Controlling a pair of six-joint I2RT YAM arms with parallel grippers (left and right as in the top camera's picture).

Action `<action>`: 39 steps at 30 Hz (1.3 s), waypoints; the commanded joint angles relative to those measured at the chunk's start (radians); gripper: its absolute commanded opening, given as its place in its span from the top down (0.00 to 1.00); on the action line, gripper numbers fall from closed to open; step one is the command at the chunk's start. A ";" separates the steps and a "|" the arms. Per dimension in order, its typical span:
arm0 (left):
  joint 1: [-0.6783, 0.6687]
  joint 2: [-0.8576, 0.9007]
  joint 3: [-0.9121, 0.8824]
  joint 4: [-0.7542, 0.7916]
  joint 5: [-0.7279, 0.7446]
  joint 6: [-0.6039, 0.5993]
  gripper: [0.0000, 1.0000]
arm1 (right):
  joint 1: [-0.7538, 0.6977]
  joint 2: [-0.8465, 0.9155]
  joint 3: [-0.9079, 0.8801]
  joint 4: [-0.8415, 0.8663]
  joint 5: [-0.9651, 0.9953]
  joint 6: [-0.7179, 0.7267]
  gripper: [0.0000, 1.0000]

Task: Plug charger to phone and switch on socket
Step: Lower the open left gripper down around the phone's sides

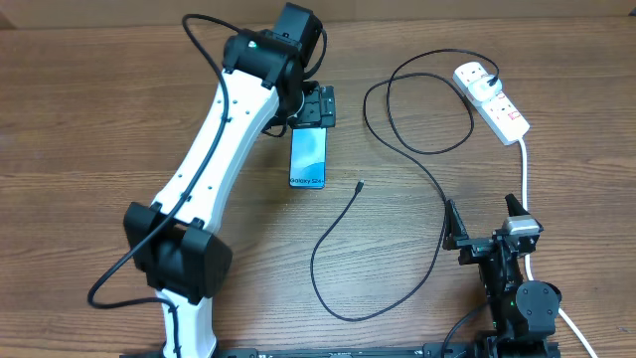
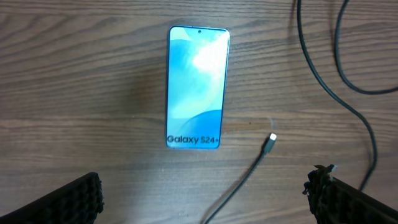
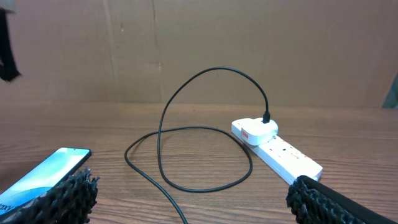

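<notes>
Operator: Where do we locate the phone (image 1: 308,158)?

Technician: We find it flat on the table (image 1: 99,109) at the centre of the overhead frame, screen up and lit (the "Galaxy S24" line sits at its lower end).

Operator: And the charger (image 3: 217,68)?

Technician: We trace its black cable in loops across the right half of the overhead frame. Its connector tip (image 2: 270,143) lies on the wood just to the lower right of the phone, apart from it. Its white plug (image 3: 255,131) is seated in the upper-left end of the socket (image 1: 504,113), at the upper right. The socket's thick white cord (image 1: 525,174) runs down the right side.

Operator: Gripper states?

Technician: We read the left gripper (image 2: 205,193) as spread wide and clasping nothing, over the phone's upper end in the overhead frame. The right gripper (image 1: 484,221), at the lower right, is likewise wide apart and grips nothing. The cable passes just beside its finger on the left of the frame.
</notes>
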 commanded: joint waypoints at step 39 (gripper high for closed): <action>0.005 0.307 -0.005 0.117 -0.011 0.039 0.00 | 0.007 -0.008 -0.010 0.006 0.009 -0.004 0.00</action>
